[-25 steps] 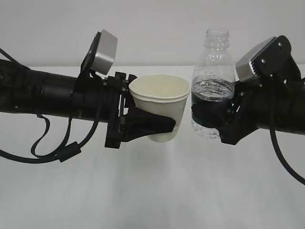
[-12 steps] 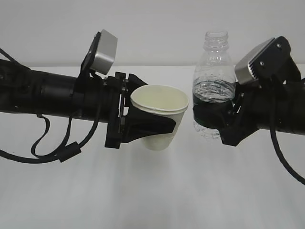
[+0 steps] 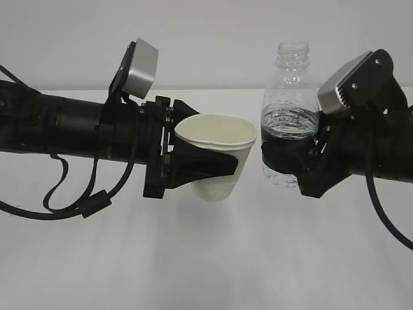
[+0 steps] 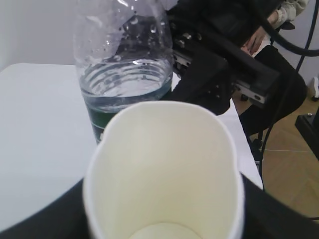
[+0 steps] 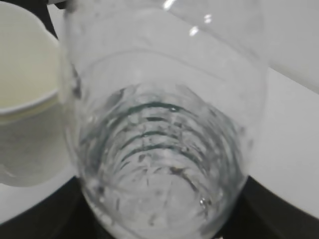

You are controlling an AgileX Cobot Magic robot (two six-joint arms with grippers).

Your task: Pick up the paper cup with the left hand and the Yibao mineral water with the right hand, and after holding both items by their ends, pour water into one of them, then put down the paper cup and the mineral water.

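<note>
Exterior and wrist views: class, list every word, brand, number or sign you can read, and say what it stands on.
No text can be read in any view.
Dark green label band on the clear ribbed plastic bottle: print hidden or blurred.
White tapered paper cup: plain, unprinted where it shows.

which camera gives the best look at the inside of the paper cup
The left wrist view: it looks straight down into the paper cup, showing cream walls and part of the bottom. The exterior view shows the cup side-on, only the inner far wall under the rim. The right wrist view catches a cropped bit at its left edge.
</note>
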